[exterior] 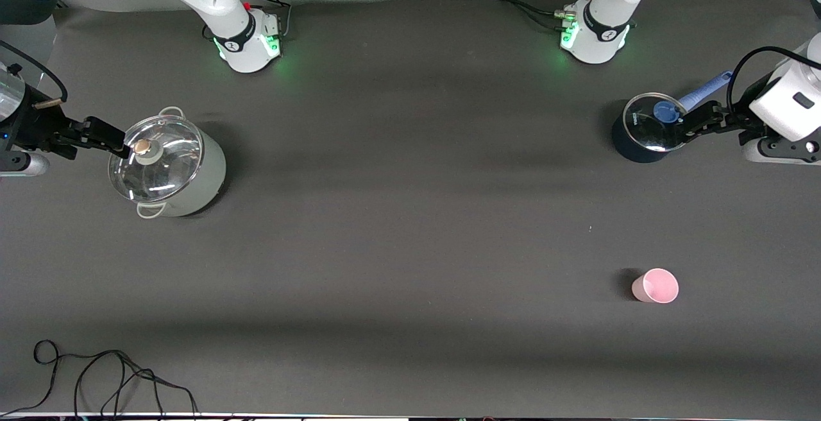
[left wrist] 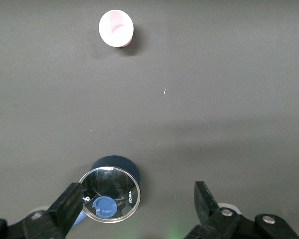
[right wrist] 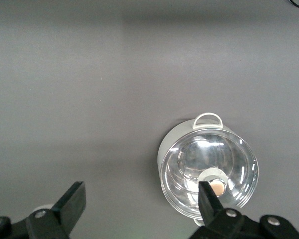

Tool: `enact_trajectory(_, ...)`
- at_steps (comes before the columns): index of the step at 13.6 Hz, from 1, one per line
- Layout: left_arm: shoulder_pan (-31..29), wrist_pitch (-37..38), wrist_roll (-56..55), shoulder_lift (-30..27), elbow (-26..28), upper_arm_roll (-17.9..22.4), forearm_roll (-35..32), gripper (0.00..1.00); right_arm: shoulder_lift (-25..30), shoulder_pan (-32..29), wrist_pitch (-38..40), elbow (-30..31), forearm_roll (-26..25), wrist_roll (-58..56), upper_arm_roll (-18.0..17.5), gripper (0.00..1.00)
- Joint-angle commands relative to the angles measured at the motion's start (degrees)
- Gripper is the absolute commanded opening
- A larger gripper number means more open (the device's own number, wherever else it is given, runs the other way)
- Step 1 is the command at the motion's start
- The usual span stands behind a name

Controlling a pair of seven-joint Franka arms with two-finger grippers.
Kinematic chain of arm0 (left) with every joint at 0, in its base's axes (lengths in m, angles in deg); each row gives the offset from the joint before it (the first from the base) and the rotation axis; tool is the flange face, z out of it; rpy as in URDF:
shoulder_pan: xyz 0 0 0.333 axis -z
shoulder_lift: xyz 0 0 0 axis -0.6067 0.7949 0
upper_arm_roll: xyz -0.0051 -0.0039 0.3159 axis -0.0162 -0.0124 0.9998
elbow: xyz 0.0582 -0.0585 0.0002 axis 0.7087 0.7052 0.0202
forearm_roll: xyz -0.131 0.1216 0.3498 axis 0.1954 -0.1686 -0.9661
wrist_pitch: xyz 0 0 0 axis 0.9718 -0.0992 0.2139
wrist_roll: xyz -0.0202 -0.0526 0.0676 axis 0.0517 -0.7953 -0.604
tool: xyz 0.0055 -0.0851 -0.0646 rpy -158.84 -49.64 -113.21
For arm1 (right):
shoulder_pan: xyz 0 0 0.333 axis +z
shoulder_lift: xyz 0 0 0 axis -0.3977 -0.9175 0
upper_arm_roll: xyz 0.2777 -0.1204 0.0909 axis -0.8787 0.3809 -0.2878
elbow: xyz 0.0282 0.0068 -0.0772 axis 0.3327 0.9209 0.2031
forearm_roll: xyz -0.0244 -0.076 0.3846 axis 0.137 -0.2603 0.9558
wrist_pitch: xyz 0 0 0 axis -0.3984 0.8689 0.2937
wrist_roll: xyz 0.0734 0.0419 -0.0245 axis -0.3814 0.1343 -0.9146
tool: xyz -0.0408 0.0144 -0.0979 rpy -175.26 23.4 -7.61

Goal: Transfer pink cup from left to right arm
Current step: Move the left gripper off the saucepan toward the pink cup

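Note:
The pink cup (exterior: 655,285) stands upright and alone on the dark table, toward the left arm's end and nearer to the front camera than the dark blue pot (exterior: 643,132). It also shows in the left wrist view (left wrist: 116,28). My left gripper (exterior: 693,120) is open and empty, up over the edge of the blue pot's glass lid, well apart from the cup; in its wrist view (left wrist: 138,200) the jaws stand wide. My right gripper (exterior: 115,143) is open and empty at the right arm's end, one finger over the white pot's lid knob (right wrist: 217,186).
A white pot with a glass lid (exterior: 168,165) stands at the right arm's end and shows in the right wrist view (right wrist: 209,169). The blue pot with its lid and blue handle shows in the left wrist view (left wrist: 112,191). A black cable (exterior: 96,369) lies along the front edge.

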Motion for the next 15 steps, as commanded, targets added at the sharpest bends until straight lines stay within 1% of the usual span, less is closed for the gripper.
enact_trajectory(1,0.63,0.92,-0.62,-1.38,1.14,0.57,0.40,1.00,-0.08,0.75,0.90,-0.22,-0.11,0.27,1.11,1.00)
enact_trajectory(2,0.63,1.11,-0.62,-1.38,1.14,0.57,0.31,1.00,-0.51,0.58,0.90,-1.08,-0.11,0.26,1.11,1.00)
enact_trajectory(6,0.72,1.98,0.17,-0.50,0.00,0.57,-0.30,1.00,-0.60,0.66,0.90,-1.09,-0.11,0.26,1.11,1.00)
enact_trajectory(9,0.72,3.82,0.00,1.78,-3.51,0.57,-0.48,1.00,-0.60,0.66,0.90,-1.09,-0.11,0.35,1.11,1.00)
enact_trajectory(12,0.63,3.05,0.44,3.62,-4.57,0.66,-2.58,1.00,-0.60,0.84,0.90,-1.09,-0.02,1.05,0.94,1.00)
enact_trajectory(13,0.63,2.87,0.44,5.81,-6.32,0.66,-3.37,1.00,-0.77,0.84,0.81,-1.26,-0.02,1.05,0.94,1.00)
enact_trajectory(15,-0.33,3.04,0.35,11.78,-13.06,0.66,-3.47,1.00,-0.86,0.84,0.81,-1.18,-0.02,1.05,0.94,1.00)
